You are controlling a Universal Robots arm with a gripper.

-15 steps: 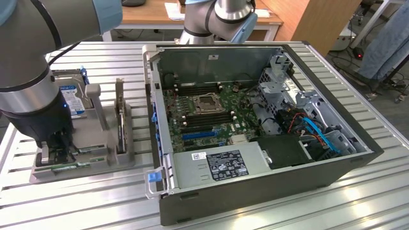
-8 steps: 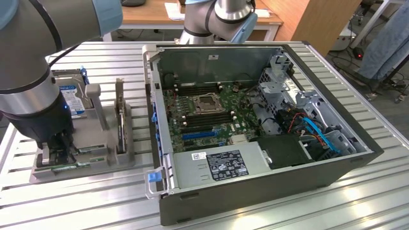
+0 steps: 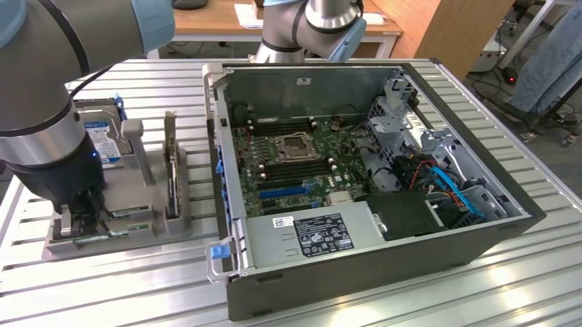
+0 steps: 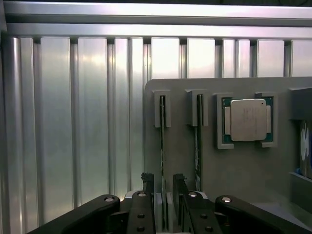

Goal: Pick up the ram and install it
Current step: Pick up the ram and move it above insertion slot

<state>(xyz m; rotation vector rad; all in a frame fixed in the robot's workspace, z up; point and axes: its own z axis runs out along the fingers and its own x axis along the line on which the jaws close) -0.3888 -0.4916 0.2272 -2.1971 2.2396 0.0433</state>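
The ram [image 4: 162, 146] stands on its edge in a slot of the grey holder [image 4: 234, 170], seen as a thin dark line. My gripper [image 4: 163, 187] is open, with one black finger on each side of that stick and a small gap to it. A second thin stick [image 4: 198, 141] stands in the neighbouring slot. In the exterior view my gripper [image 3: 78, 216] reaches down into the grey holder [image 3: 177, 225] at the exterior view's left, where a green strip of the ram [image 3: 114, 235] shows beside the fingers.
A square silver processor chip [image 4: 247, 119] sits in a pocket of the holder beyond the sticks. A hard drive with a blue label [image 3: 108, 139] stands behind the arm. The open computer case [image 3: 364, 286] with its motherboard [image 3: 291, 163] lies to the exterior view's right on the ribbed aluminium table [image 3: 109, 293].
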